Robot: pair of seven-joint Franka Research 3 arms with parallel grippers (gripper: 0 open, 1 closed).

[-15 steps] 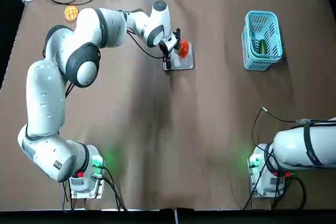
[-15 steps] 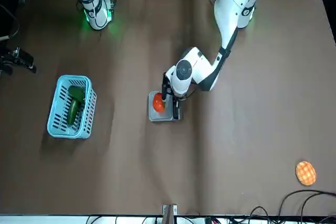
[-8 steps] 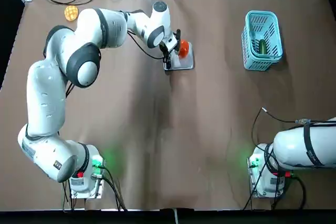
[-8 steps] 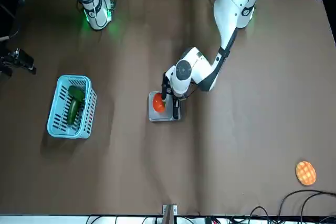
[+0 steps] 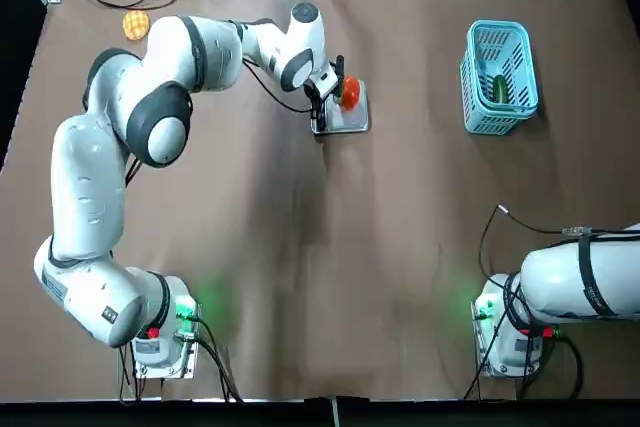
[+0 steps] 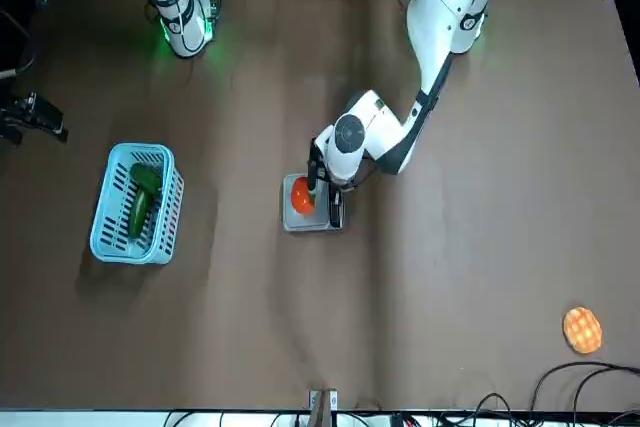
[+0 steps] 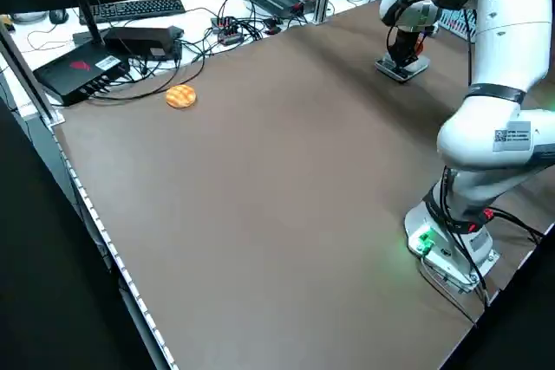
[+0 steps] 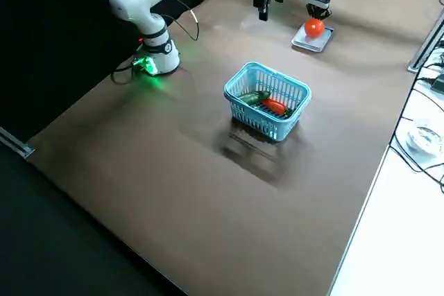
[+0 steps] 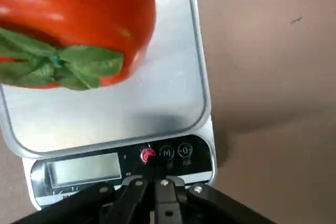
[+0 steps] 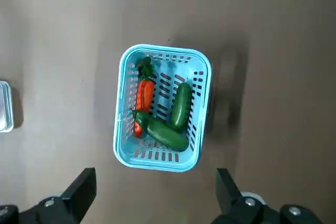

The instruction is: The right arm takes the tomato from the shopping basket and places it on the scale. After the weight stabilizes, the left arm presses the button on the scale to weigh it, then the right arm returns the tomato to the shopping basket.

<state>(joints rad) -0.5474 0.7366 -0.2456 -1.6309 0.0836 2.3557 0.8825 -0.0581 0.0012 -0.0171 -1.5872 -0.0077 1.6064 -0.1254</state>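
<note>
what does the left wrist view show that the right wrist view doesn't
Only the left wrist view shows the tomato with its green leafy top resting on the plate, the display, the red button, and the left gripper, fingers together, at that button. Only the right wrist view shows the shopping basket holding two green vegetables and a red-orange one, with the right gripper open high above. Both show the scale and the brown table.

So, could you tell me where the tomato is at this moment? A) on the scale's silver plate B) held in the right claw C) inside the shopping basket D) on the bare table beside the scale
A: the tomato sits on the plate of the scale, with the left claw shut, its tips at the control strip.
</note>
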